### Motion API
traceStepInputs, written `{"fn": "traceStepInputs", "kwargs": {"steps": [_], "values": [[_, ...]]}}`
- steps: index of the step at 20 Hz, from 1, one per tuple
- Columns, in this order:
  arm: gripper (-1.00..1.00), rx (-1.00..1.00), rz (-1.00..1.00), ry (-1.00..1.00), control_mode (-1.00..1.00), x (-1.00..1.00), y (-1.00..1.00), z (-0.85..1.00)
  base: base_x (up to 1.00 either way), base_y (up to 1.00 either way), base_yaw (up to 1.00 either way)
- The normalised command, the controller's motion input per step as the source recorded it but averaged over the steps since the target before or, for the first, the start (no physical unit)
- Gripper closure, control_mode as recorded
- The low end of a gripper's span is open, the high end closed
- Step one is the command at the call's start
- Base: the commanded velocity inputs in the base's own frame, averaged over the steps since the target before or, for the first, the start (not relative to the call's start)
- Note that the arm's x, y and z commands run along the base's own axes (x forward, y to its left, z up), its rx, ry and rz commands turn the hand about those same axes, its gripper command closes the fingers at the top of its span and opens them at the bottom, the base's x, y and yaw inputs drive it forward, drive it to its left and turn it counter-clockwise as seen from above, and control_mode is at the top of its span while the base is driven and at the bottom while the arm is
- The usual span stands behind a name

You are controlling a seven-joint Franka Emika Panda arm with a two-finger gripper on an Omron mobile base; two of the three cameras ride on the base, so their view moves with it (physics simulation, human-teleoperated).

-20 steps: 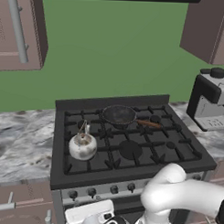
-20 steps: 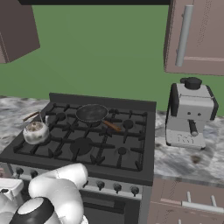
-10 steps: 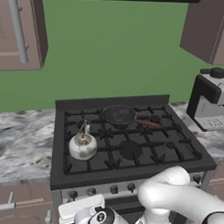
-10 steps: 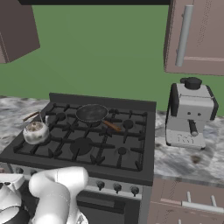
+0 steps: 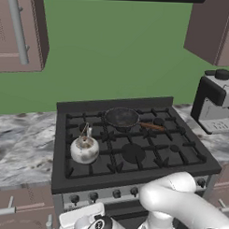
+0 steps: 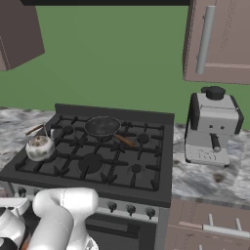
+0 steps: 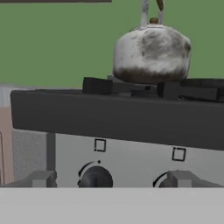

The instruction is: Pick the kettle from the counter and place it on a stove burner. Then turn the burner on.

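tool (image 7: 112, 179) wide, holding nothing | knob (image 7: 95, 177) between tips, apart | kettle (image 7: 151, 53) above, on stove (image 7: 118, 118) front edge

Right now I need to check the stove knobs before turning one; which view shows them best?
The hand view: the knobs face the camera close up, below the kettle. Both base views show them as a small dark row along the stove front, partly behind the arm.

You see the kettle (image 6: 39, 147) on the grates at the stove's (image 6: 146, 188) front-left corner. A pan (image 6: 102, 126) sits at the back edge, its wooden handle toward the right. A coffee machine (image 6: 211, 126) stands on the counter (image 6: 195, 177), right of the stove.
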Motion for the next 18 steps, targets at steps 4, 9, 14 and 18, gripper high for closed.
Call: {"fn": "traceStepInputs", "kwargs": {"steps": [4,9,14,18], "values": [[-1.0,0.0,0.0,0.0,-1.0,0.17,0.02,-0.19,0.0,0.0,0.0],[-1.0,0.0,0.0,0.0,-1.0,0.17,0.01,-0.24,0.0,0.0,0.0],[-1.0,0.0,0.0,0.0,-1.0,0.19,0.03,-0.24,0.0,0.0,0.0],[-1.0,0.0,-0.01,0.0,-1.0,0.13,0.3,-0.29,0.0,0.0,0.0]]}}
